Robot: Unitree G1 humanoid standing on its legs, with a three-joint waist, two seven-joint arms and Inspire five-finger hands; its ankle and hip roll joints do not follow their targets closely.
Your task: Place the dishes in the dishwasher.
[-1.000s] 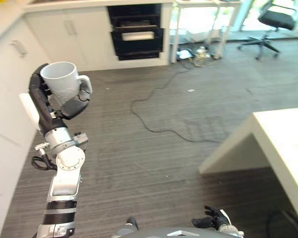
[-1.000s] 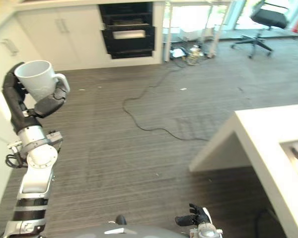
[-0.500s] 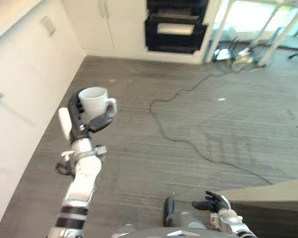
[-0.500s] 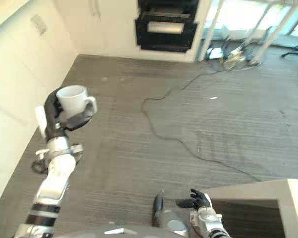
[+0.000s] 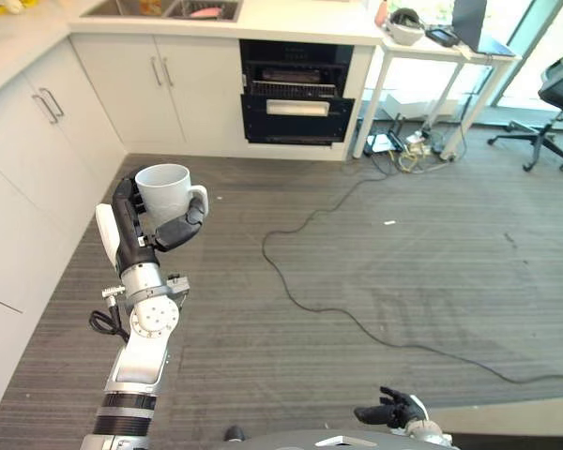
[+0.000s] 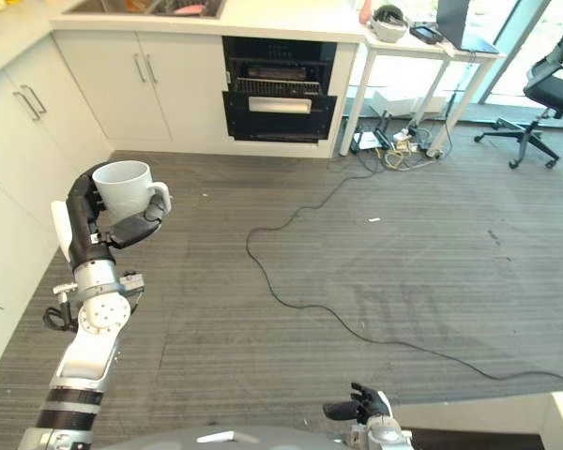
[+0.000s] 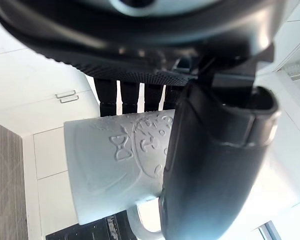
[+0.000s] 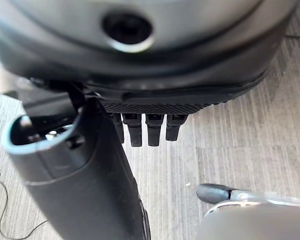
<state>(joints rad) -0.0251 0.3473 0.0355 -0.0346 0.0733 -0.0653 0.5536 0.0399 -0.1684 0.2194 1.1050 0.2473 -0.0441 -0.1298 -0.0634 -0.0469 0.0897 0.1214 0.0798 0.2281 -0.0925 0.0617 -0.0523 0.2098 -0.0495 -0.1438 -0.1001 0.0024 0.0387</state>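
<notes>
Glossy white ceramic mug point(image 5: 165, 190) with embossed relief; matt grey ribbed floor point(image 5: 403, 253).

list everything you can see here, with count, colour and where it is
mug: one, white, upright, held up in the left hand over the floor
dishwasher: one, black, open, under the counter at the far wall
cabinets: several doors, white, along the far and left walls
sink: one, in the counter above the cabinets, things inside too small to tell
side table: one, white, right of the dishwasher, small items on top
office chair: one, black, far right
cable: one, black, snaking across the grey floor
left hand: dark, curled round the mug
right hand: dark, low at the near edge, fingers relaxed, holding nothing
</notes>
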